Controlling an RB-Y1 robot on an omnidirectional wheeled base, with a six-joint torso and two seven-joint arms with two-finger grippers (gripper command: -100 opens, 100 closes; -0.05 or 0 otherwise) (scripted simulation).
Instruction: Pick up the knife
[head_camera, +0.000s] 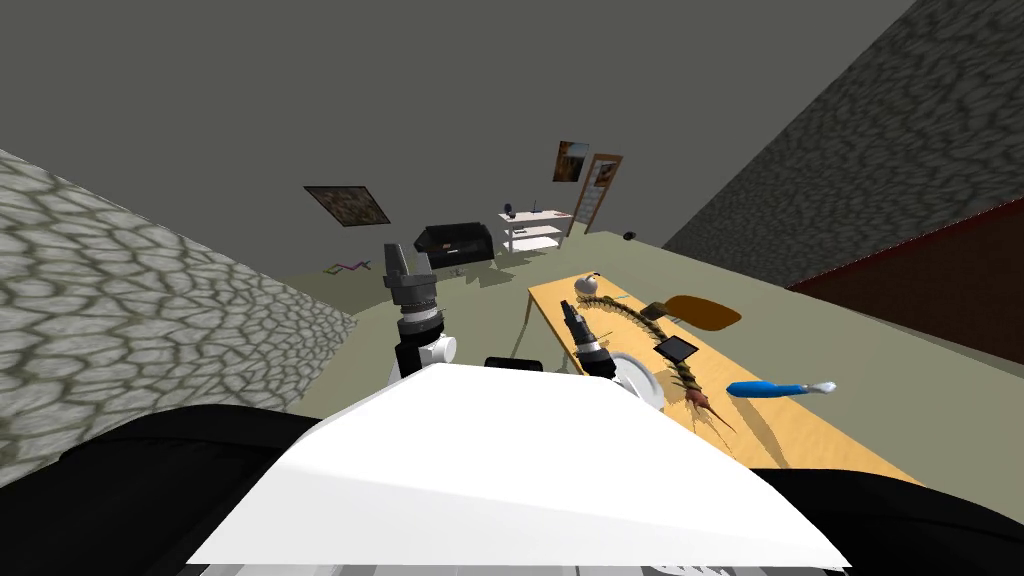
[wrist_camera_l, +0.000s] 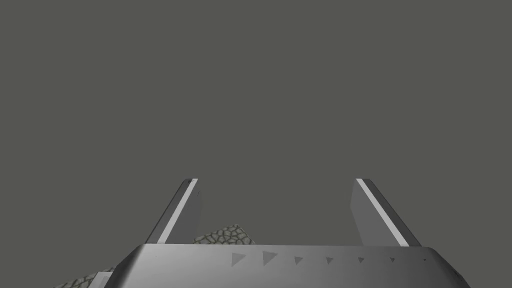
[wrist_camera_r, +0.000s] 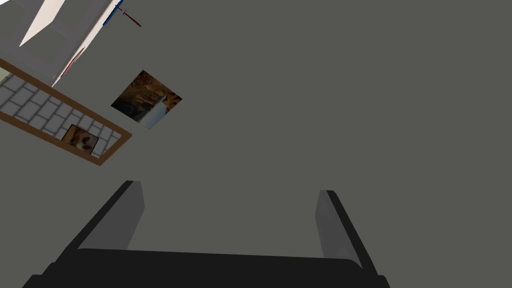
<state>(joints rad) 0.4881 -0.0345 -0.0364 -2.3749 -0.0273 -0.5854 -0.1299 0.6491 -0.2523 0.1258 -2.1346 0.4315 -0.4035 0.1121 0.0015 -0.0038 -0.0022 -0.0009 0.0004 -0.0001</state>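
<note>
On the orange table (head_camera: 800, 430), which stood to my right front, several things lay in a loose row. A long brown centipede-like thing (head_camera: 640, 325) stretched along the table, and a dark tablet (head_camera: 676, 348) lay just beside its middle. A grey round thing (head_camera: 587, 284) sat at the far end. A brown oval (head_camera: 703, 311) showed at the table's right edge, and I could not tell if it rested on the table or stood beside it. Which of the things was the knife I could not tell for sure. The likeliest was a blue tool (head_camera: 780, 388) with a pale tip, which stood up from the right part of the table, on the far side of the centipede from me, apart from it and from the tablet. It was well apart from both grippers, and nothing touched it. The right gripper (head_camera: 570, 310) hung over the near left part of the table, close to the centipede's far half. Its fingers (wrist_camera_r: 327, 220) stood wide apart and held nothing. The left gripper (head_camera: 397, 254) was raised to the left of the table, over the floor, and pointed upward. Its fingers (wrist_camera_l: 185, 210) were also spread wide and were empty. Far behind, near the grey wall, stood a dark sofa (head_camera: 455, 242) and a white shelf (head_camera: 535, 228).
</note>
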